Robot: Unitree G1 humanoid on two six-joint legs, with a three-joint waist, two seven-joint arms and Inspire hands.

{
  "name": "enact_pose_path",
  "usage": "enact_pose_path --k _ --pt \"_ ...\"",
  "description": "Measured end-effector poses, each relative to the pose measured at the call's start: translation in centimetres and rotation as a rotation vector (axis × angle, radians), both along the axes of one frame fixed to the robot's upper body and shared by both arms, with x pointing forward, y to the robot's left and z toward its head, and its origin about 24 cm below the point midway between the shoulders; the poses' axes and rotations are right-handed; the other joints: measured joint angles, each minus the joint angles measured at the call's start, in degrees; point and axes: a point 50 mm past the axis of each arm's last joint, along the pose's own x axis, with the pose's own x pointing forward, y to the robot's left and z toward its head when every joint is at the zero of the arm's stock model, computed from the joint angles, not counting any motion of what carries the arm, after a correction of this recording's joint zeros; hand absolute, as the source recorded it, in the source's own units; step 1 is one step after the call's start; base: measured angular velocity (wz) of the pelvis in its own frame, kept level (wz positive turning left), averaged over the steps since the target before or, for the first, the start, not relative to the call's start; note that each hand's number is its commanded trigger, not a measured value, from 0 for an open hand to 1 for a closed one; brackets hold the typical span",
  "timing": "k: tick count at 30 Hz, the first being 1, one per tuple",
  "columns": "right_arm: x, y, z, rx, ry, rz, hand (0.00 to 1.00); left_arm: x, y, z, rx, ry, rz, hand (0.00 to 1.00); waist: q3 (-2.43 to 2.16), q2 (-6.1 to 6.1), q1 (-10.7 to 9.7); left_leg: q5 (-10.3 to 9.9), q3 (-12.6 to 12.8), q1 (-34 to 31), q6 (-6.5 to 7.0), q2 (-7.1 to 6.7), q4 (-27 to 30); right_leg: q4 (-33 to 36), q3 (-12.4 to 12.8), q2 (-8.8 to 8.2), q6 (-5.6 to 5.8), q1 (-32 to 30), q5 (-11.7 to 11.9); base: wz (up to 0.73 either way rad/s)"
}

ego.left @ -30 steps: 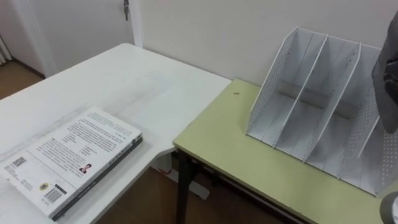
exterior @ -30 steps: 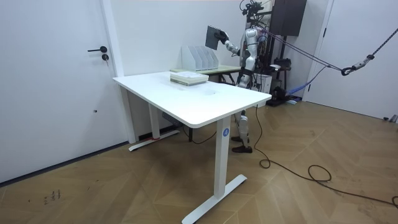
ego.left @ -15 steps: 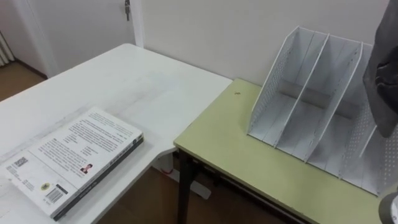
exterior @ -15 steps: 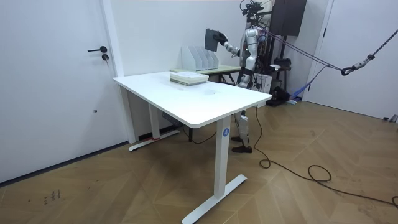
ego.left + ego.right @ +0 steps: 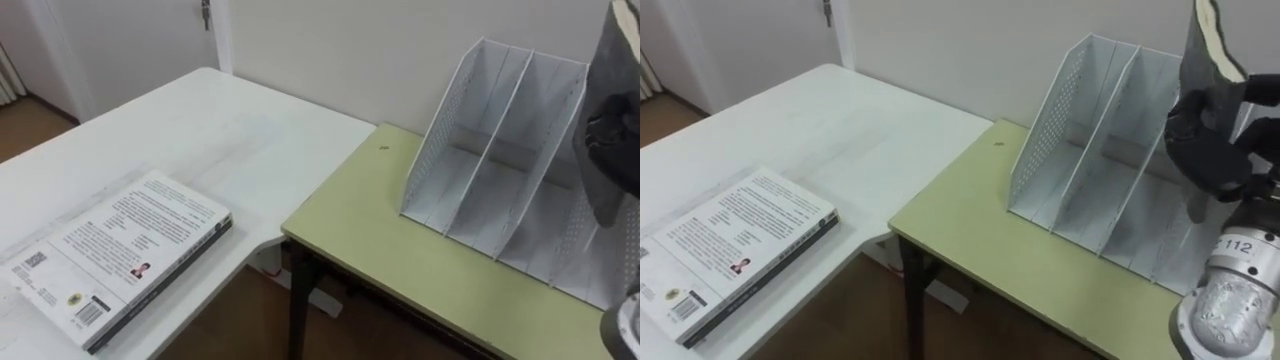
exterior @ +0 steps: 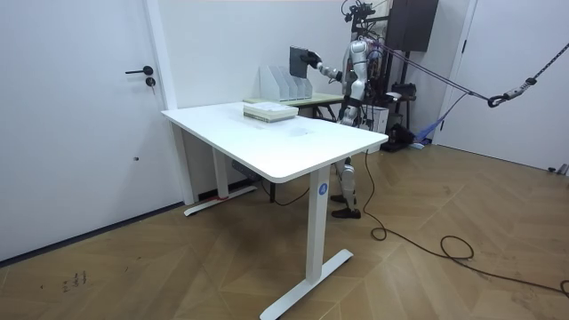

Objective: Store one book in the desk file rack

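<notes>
At the far left, a white-covered book [image 5: 120,255] lies flat near the front corner of the white table [image 5: 210,120], its printed cover up and its dark spine towards the green table. A door [image 5: 120,40] stands behind the white table's far left end. To the right, the smaller green table [image 5: 380,230] stands against the wall, its corner just beside the white table's edge. On it sits the white perforated file rack [image 5: 490,150], its sloping dividers forming several upright compartments that open towards the robot; the ones in clear sight hold nothing.

Further right, the right hand [image 5: 1215,150] is raised in front of the rack with its dark fingers [image 5: 1192,128] clenched round the dark book [image 5: 1205,50]. The dark book stands nearly upright, its pale page edge at the top, over the rack's right-hand compartments. Whether its lower edge has entered a compartment cannot be told, since the hand covers that part.

In the room view the robot stands at the far end of the room beside the green table, its right arm stretched towards the rack [image 6: 283,82] and holding the dark book [image 6: 300,60] just above it
</notes>
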Motion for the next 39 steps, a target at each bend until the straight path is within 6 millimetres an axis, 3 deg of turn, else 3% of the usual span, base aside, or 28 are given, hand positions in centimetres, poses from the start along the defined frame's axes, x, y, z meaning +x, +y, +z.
enact_pose_path --k 3,11,21,31,35,39 --pt "0.1 -0.1 0.0 0.018 -0.001 0.003 1.0 0.0 0.1 0.0 0.001 0.0 0.002 0.0 -0.2 -0.25 -0.1 0.0 -0.2 -0.1 -0.01 0.02 0.0 -0.1 -0.2 0.02 0.0 0.0 0.0 0.02" --pt "1.7 -1.6 0.2 0.123 -0.026 -0.065 1.0 -0.1 0.2 0.0 0.002 0.005 0.016 0.0 -0.17 -0.41 0.0 0.0 -0.2 -0.2 -0.01 0.07 0.0 -0.1 -0.5 -0.01 0.0 0.0 0.0 0.01" --pt "1.8 -2.8 -0.4 0.208 -0.021 -0.144 1.0 -0.2 0.2 0.0 0.003 0.022 0.018 0.0 -0.15 -0.09 0.0 0.0 -0.5 -0.2 -0.01 0.0 0.2 0.0 -0.7 -0.11 0.0 0.1 0.0 0.0" --pt "2.8 -3.6 -0.3 0.295 -0.002 -0.155 1.0 -0.2 0.3 0.0 0.016 0.027 0.022 0.0 0.31 -0.95 0.1 0.0 -1.4 -0.6 -0.01 -0.07 0.4 0.1 -1.4 -0.19 0.01 0.1 0.0 0.03" --pt "3.0 -4.0 0.1 0.299 -0.01 -0.173 1.0 -0.2 0.5 0.0 0.022 0.028 0.023 0.0 0.17 -1.29 0.1 0.0 -1.5 -0.6 -0.01 -0.06 0.6 0.0 -1.4 -0.17 0.01 0.2 0.0 0.0" --pt "3.2 -4.7 -0.9 0.306 0.04 -0.202 1.0 -0.2 0.8 0.1 0.027 0.031 0.03 0.0 -0.01 -1.71 0.2 0.0 -1.4 -0.6 -0.01 -0.07 0.8 0.1 -1.3 -0.19 0.01 0.3 0.0 0.0"
